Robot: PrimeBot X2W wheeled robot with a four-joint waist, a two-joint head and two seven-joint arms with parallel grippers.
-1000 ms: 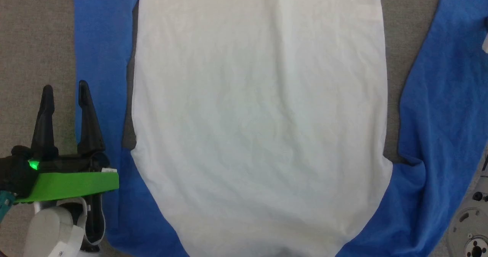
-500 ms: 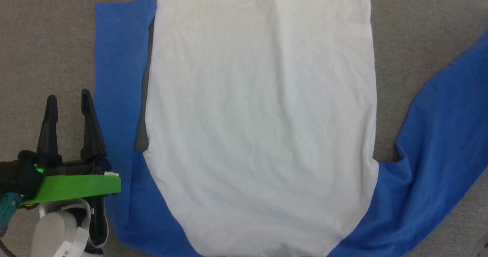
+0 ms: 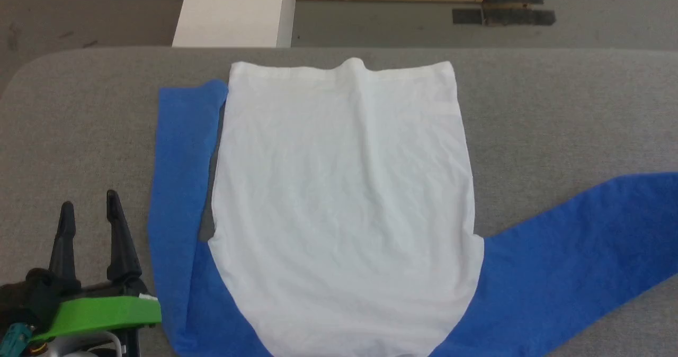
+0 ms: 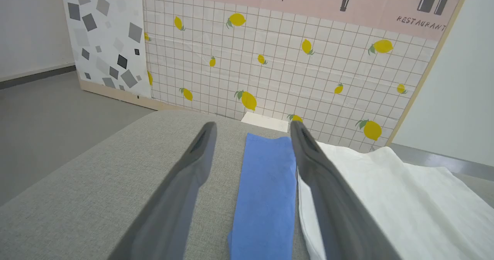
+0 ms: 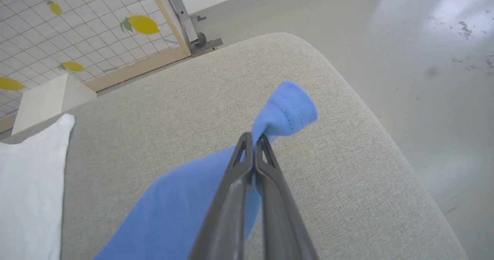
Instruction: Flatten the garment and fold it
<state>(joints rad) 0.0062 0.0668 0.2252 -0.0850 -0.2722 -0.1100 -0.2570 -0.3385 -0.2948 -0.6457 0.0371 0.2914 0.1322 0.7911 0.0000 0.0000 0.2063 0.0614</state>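
Observation:
The garment [image 3: 339, 198] lies flat on the grey table, white body up, hem at the far side. Its left blue sleeve [image 3: 180, 177] runs straight along the body. The right blue sleeve [image 3: 572, 256] stretches out toward the right edge of the head view. My left gripper [image 3: 89, 208] is open at the lower left, just left of the left sleeve [image 4: 266, 190], touching nothing. In the right wrist view my right gripper [image 5: 253, 137] is shut on the cuff end of the right sleeve [image 5: 285, 109], which bunches and lifts above the table.
The grey padded table [image 3: 556, 108] has rounded corners; its right corner [image 5: 328, 59] is close to the held cuff. A white block [image 3: 233, 10] stands on the floor beyond the far edge. A tiled lemon-print panel [image 4: 293, 59] rises behind it.
The head camera has tilted up, so most of the shirt and the table's far edge now show. The right sleeve now lies stretched out to the right. The left gripper stays open beside the left sleeve.

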